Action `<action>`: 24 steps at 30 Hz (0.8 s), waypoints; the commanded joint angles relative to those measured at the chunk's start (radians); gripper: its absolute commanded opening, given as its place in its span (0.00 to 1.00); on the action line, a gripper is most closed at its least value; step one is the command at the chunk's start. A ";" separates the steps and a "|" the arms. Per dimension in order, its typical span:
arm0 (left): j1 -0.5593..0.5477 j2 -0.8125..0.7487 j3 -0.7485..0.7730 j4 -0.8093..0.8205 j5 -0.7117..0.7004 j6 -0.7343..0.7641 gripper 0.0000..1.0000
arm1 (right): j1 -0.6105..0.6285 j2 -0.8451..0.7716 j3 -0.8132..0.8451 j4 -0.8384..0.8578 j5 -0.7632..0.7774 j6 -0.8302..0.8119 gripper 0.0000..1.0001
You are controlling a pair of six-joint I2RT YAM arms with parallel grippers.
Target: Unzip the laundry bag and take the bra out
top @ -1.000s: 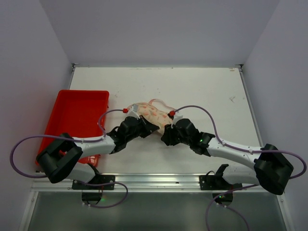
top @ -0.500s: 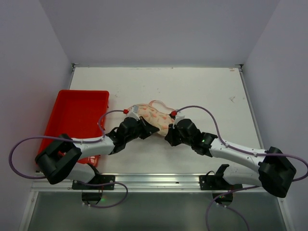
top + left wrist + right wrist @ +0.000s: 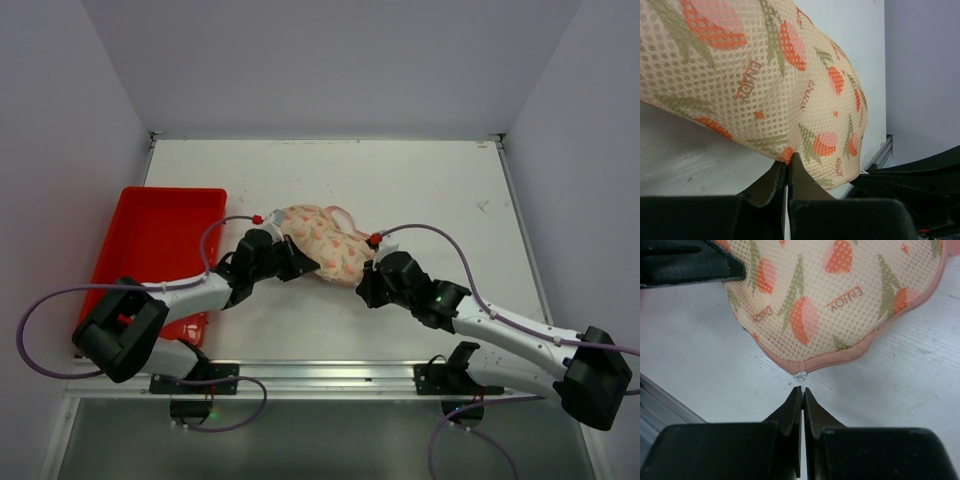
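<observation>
White worktop (image 3: pixel 420 190) is carrying a red tray (image 3: pixel 150 240) at its left edge and the laundry bag (image 3: pixel 325 240) near the middle. The left gripper (image 3: pixel 788 162) is pinching the bag's lower mesh edge, fingers together. The right gripper (image 3: pixel 802 395) is clamping a small clear tab (image 3: pixel 800 376) on the bag's pink zipper edge.

laundry bag (image 3: pixel 325 245) 1 | red tray (image 3: pixel 150 235) 1 | left claw (image 3: pixel 788 161) + right claw (image 3: pixel 802 391) 2

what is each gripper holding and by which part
Both hold the laundry bag: the left gripper pinches its mesh edge, the right gripper pinches a small clear tab at its pink edge, likely the zipper pull.
</observation>
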 commanded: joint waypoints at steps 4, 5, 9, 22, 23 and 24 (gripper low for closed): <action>0.116 0.099 0.197 -0.144 0.080 0.318 0.00 | -0.004 -0.026 0.024 -0.077 0.033 0.039 0.00; 0.121 0.116 0.232 -0.136 0.114 0.342 0.00 | -0.004 -0.007 0.028 -0.059 -0.034 0.044 0.00; 0.125 0.204 0.296 -0.099 0.181 0.329 0.07 | 0.006 0.111 0.065 0.062 -0.177 0.093 0.00; 0.142 -0.103 0.071 -0.194 -0.001 0.082 0.83 | 0.014 0.504 0.344 0.184 -0.273 0.104 0.00; 0.142 -0.112 0.036 -0.182 0.013 0.051 0.83 | 0.014 0.518 0.344 0.192 -0.282 0.105 0.00; 0.141 -0.115 0.022 -0.152 0.027 0.034 0.82 | 0.014 0.524 0.341 0.195 -0.283 0.108 0.00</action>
